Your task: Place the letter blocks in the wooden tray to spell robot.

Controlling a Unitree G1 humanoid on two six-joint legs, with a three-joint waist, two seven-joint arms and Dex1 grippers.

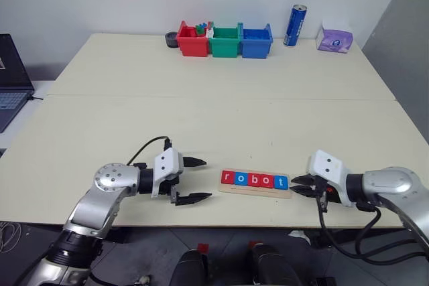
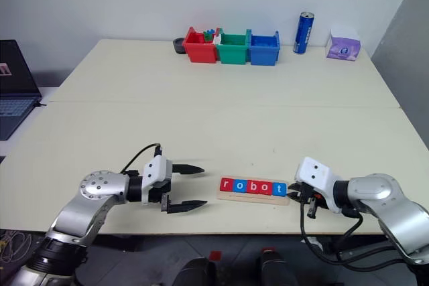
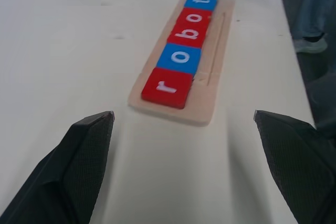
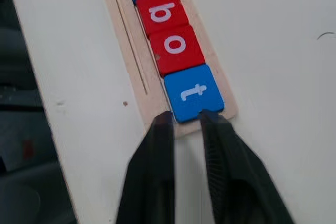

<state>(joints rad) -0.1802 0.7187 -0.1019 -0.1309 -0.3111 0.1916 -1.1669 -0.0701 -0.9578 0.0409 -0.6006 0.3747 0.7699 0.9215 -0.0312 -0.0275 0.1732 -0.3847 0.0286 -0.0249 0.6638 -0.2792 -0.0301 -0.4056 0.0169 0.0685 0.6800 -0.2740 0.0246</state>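
Near the front edge of the table (image 1: 201, 108), between my two arms, the wooden tray (image 1: 255, 189) lies with its long axis running left to right, and the five letter blocks (image 1: 255, 179) sit on it in a row, touching, reading r, o, b, o, t from my left to my right: red, blue, red, red, blue. My right gripper (image 4: 185, 120) is at the tray's right end, pointing along the row; its two fingers stand a narrow gap apart with the tips at the edge of the t block (image 4: 194, 93), resting at that edge but not clamped on it, holding nothing as far as I can see. My left gripper (image 1: 193, 180) is off the tray's left end, just beside it but apart, fingers spread wide and empty, pointing toward the r block (image 3: 167, 86). Word looks spelled and seated; I judge placing as done. Right arm is the nearer one, so what matters next is backing that hand off along the tray's long axis, away to my right, not sideways, or the fingertips could drag the t block out of line. Left arm has free room.
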